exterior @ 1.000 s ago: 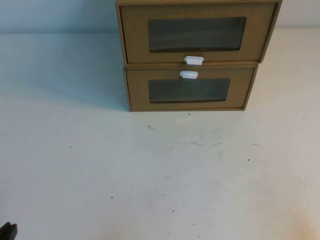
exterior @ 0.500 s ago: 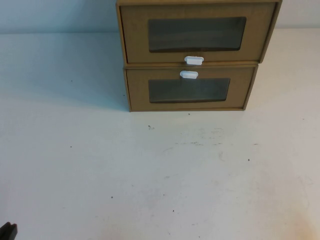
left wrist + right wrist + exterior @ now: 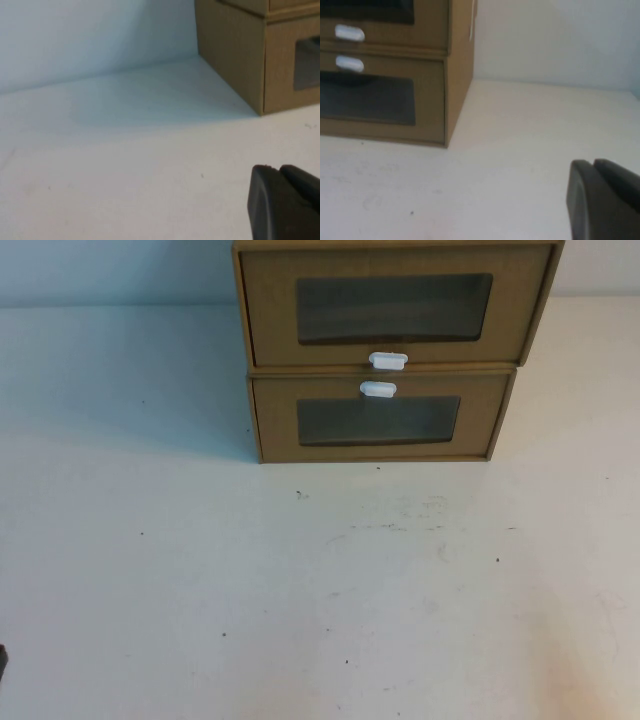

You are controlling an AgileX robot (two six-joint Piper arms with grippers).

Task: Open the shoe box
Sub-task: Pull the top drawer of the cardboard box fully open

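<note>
The right gripper (image 3: 592,167) hangs low over the near right part of the table (image 3: 300,590), its fingers pressed together on nothing. The left gripper (image 3: 275,172) sits at the near left corner, also closed and empty as far as its own camera shows. Both are well apart from the work, which reads as a parked pose that leaves the approach free.

Two brown shoe boxes stand stacked at the far side, the upper box (image 3: 395,305) resting squarely on the lower box (image 3: 378,420). Their windowed fronts face the robot and look shut flush. The upper handle (image 3: 388,361) and lower handle (image 3: 378,390), both white, lie close together, presumably there to be pulled. Which box is meant, I cannot tell.

The table is white, lightly scuffed and speckled, and meets a pale wall (image 3: 110,270) behind.
</note>
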